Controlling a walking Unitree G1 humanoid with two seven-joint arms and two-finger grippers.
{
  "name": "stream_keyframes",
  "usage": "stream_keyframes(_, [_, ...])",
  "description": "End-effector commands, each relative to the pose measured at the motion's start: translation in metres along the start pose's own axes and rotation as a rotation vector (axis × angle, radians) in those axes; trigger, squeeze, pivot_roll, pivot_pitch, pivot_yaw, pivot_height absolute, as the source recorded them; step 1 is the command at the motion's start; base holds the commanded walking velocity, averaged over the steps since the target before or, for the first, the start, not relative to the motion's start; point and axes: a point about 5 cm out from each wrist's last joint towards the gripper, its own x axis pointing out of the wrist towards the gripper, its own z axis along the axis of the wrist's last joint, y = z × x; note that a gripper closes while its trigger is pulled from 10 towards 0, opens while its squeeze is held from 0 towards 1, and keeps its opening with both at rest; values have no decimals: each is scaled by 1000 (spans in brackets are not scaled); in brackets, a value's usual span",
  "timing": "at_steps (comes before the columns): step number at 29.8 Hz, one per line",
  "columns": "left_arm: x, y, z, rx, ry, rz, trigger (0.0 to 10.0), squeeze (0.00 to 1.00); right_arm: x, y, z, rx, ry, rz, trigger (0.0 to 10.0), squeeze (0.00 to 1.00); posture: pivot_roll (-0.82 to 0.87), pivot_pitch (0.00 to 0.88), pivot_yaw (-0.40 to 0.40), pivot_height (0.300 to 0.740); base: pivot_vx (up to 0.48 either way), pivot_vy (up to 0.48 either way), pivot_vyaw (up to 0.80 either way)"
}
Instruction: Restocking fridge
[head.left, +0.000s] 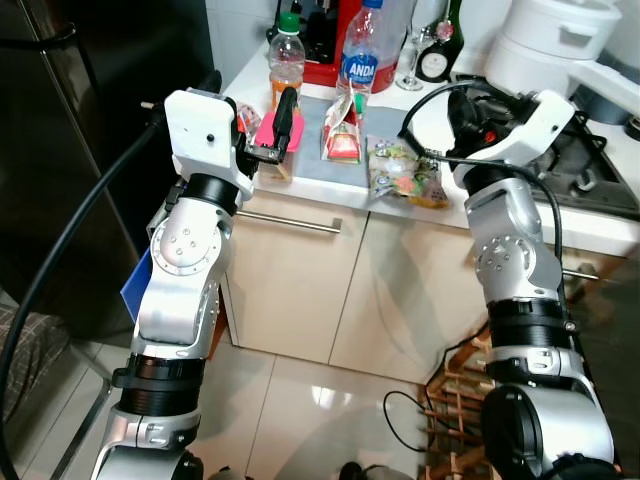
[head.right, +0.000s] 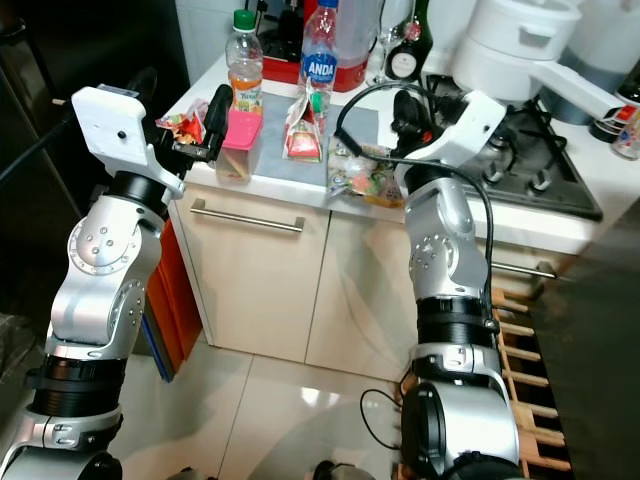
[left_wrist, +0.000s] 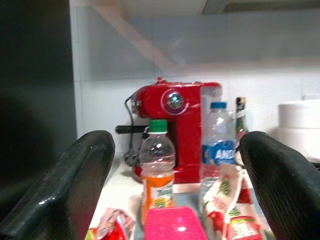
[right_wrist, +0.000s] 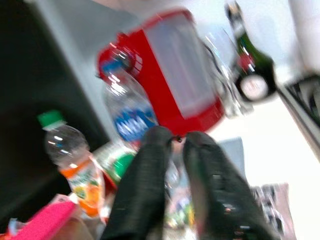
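Note:
On the worktop (head.left: 330, 190) stand an orange juice bottle (head.left: 287, 62) with a green cap and a water bottle (head.left: 358, 60) with a blue label. In front of them are a pink box (head.left: 266, 132), a red and green carton (head.left: 342, 138) and a colourful snack bag (head.left: 405, 176). My left gripper (head.left: 268, 126) is open, its fingers (left_wrist: 92, 165) spread wide over the pink box (left_wrist: 175, 222). My right gripper (right_wrist: 175, 142) is shut and empty, raised above the snack bag near the water bottle (right_wrist: 131, 117).
The dark fridge (head.left: 100, 150) stands at the left, beside the worktop. A red coffee machine (left_wrist: 180, 130), a dark glass bottle (head.right: 415, 40) and a white pot (head.left: 555, 40) line the back. A hob (head.right: 530, 165) lies to the right. A wooden rack (head.right: 520, 350) stands low on the right.

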Motion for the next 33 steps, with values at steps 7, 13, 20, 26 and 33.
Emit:
stream_keyframes(7, [-1, -10, -3, 30, 3, -58, 10000, 0, -25, -10, 13, -269, -139, -94, 10000, 1000, -7, 0, -50, 740, 0, 0, 0])
stream_keyframes(13, [-5, -20, -7, 27, 19, -110, 10000, 0, -42, -8, 12, -596, -199, -104, 10000, 1000, -20, 0, -40, 740, 0, 0, 0])
stream_keyframes(20, [1, -9, -10, 129, 37, -25, 10000, 0, -46, -3, -6, -552, -155, -113, 10000, 1000, -23, 0, -42, 740, 0, 0, 0])
stream_keyframes(26, [7, 5, -28, 237, 155, 76, 10000, 0, -44, 16, -12, -644, -170, 14, 10000, 988, -5, 0, -65, 740, 0, 0, 0])
stream_keyframes(33, [26, 5, -57, 171, 261, 73, 10000, 0, -42, 24, -15, -635, -171, 36, 10000, 0, -3, 0, -81, 740, 0, 0, 0])
